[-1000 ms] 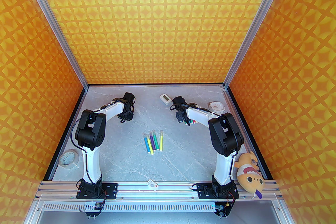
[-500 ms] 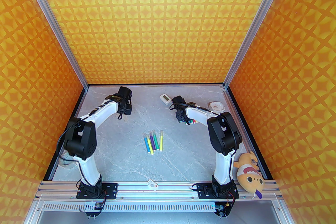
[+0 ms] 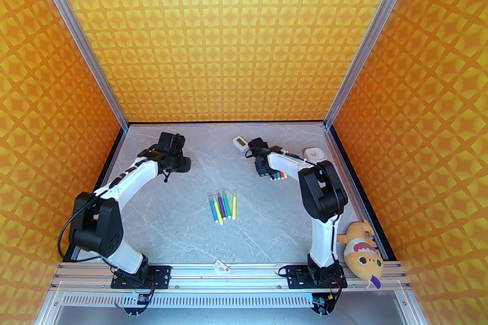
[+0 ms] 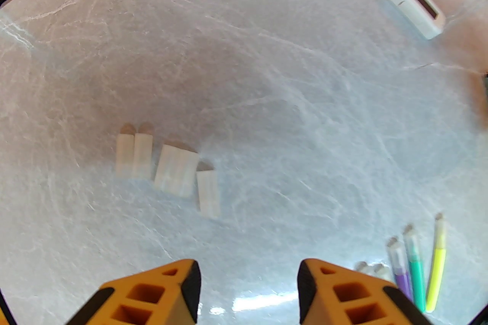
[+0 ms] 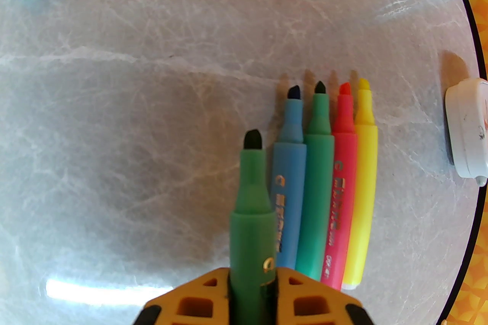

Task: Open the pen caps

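Two-arm workspace on a grey marble-patterned table (image 3: 183,224). Your right gripper (image 5: 252,289), over the far right part of the table, is clamped tight on the barrel of a dark green felt-tip pen (image 5: 251,209), whose cap is off and whose bare dark tip projects ahead of the fingers. Just beside it, four more uncapped pens (image 5: 317,194) lie flat on the table side by side and touching: blue, green, pink-red and yellow. Your left gripper (image 4: 248,277), over the far left part of the table, has its jaws partly apart and grips nothing. Ahead of its fingers, the removed pale translucent pen caps (image 4: 176,171) lie flat in a loose row, several of them touching; blur hides their exact count. At mid-table, five capped pens (image 3: 223,205) (blue, yellow, purple, teal, yellow-green) lie in a close fan with their pale caps toward the far edge. A white rectangular device with a small screen (image 3: 240,142) sits near the far edge between your two grippers. A white rounded-square object with a dial face (image 3: 314,153) sits toward the far right corner. An orange plush toy (image 3: 360,251) lies at the near right corner, and a small white tag (image 3: 221,267) at the near edge.
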